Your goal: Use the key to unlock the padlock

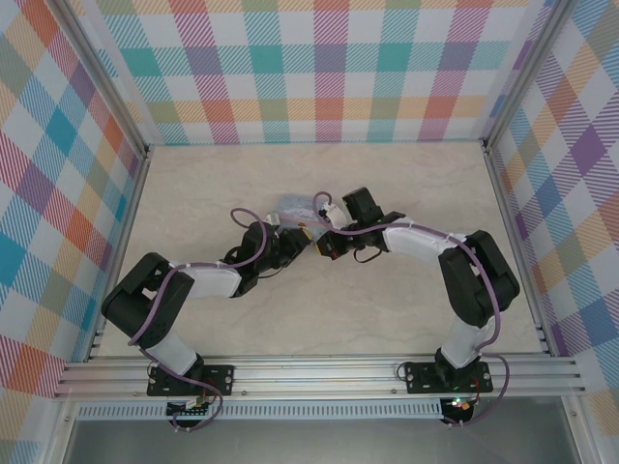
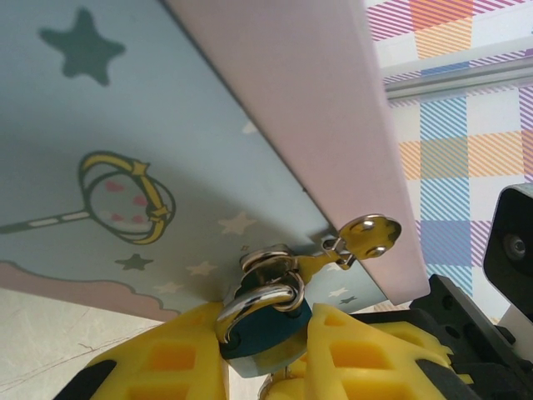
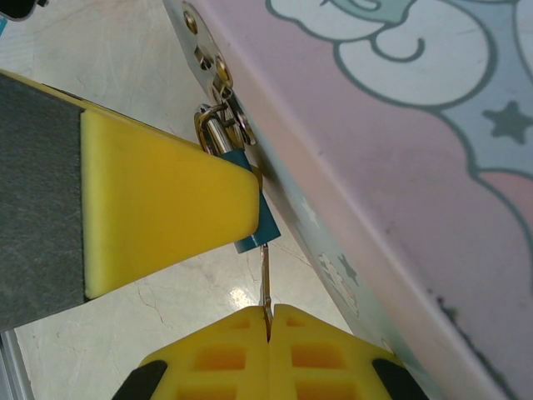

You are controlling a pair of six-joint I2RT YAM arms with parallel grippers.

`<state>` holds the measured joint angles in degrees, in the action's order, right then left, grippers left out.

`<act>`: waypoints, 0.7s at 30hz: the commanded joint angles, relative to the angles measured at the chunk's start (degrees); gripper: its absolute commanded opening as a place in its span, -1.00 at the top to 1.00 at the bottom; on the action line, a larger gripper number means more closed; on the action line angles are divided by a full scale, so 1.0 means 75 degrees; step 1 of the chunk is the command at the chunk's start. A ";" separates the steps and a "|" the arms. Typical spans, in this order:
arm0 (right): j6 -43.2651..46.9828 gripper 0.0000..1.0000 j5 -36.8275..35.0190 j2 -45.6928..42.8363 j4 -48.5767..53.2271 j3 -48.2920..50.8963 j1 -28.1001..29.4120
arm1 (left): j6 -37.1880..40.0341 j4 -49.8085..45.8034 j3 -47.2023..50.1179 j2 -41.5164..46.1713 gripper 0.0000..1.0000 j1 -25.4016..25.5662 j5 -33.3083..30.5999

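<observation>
Padlock (image 3: 263, 223), key (image 3: 265, 283) touching its underside, hangs from star-printed pastel tin (image 3: 400, 167).

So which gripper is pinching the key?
The right gripper, shut on the thin key below the padlock; the left gripper clamps the padlock body.

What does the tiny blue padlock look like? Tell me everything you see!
The padlock is tiny, with a dark teal body and a shiny silver shackle hooked onto the latch of the cartoon tin. The left pincer squeezes its body between yellow fingers. The thin key, pinched by the right pincer, reaches its bottom end.
</observation>
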<state>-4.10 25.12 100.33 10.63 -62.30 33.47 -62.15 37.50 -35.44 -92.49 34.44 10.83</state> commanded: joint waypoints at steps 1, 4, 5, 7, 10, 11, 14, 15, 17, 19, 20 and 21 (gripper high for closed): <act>0.0294 0.94 0.0167 0.0162 0.0146 -0.0282 0.0060 | -0.0010 0.0124 0.0038 0.0266 1.00 0.0084 0.0076; 0.0416 0.94 0.0169 0.0168 0.0221 -0.0340 0.0067 | 0.0002 0.0091 0.0026 0.0273 1.00 0.0084 0.0097; 0.0457 0.94 0.0172 0.0151 0.0216 -0.0352 0.0060 | 0.0010 0.0089 0.0015 0.0272 1.00 0.0084 0.0114; 0.0522 0.94 0.0221 0.0142 0.0212 -0.0393 0.0069 | 0.0013 0.0087 0.0019 0.0270 1.00 0.0084 0.0120; 0.0623 0.94 0.0322 0.0199 0.0332 -0.0544 0.0060 | 0.0019 0.0075 0.0026 0.0272 1.00 0.0084 0.0135; 0.0672 0.94 0.0362 0.0226 0.0372 -0.0595 0.0067 | 0.0025 0.0074 0.0026 0.0283 1.00 0.0084 0.0132; 0.0733 0.95 0.0356 0.0286 0.0424 -0.0657 0.0061 | 0.0047 0.0052 0.0026 0.0303 1.00 0.0084 0.0138; 0.0732 0.94 0.0300 0.0276 0.0411 -0.0662 0.0067 | 0.0048 0.0050 0.0026 0.0308 1.00 0.0084 0.0151; 0.0694 0.94 0.0260 0.0242 0.0272 -0.0658 0.0060 | 0.0060 0.0040 0.0015 0.0308 1.00 0.0084 0.0173; 0.0599 0.94 0.0190 0.0221 0.0090 -0.0671 0.0060 | 0.0057 0.0039 0.0026 0.0309 1.00 0.0084 0.0191; 0.0578 0.94 0.0195 0.0213 0.0010 -0.0693 0.0055 | 0.0067 0.0019 0.0027 0.0319 1.00 0.0084 0.0197; 0.0525 0.95 0.0192 0.0193 -0.0099 -0.0710 0.0060 | 0.0066 0.0027 0.0032 0.0332 1.00 0.0084 0.0194</act>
<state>-0.60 25.54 101.86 14.26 -65.36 33.47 -62.13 37.17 -35.44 -92.40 34.41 10.39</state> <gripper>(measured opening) 0.056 0.211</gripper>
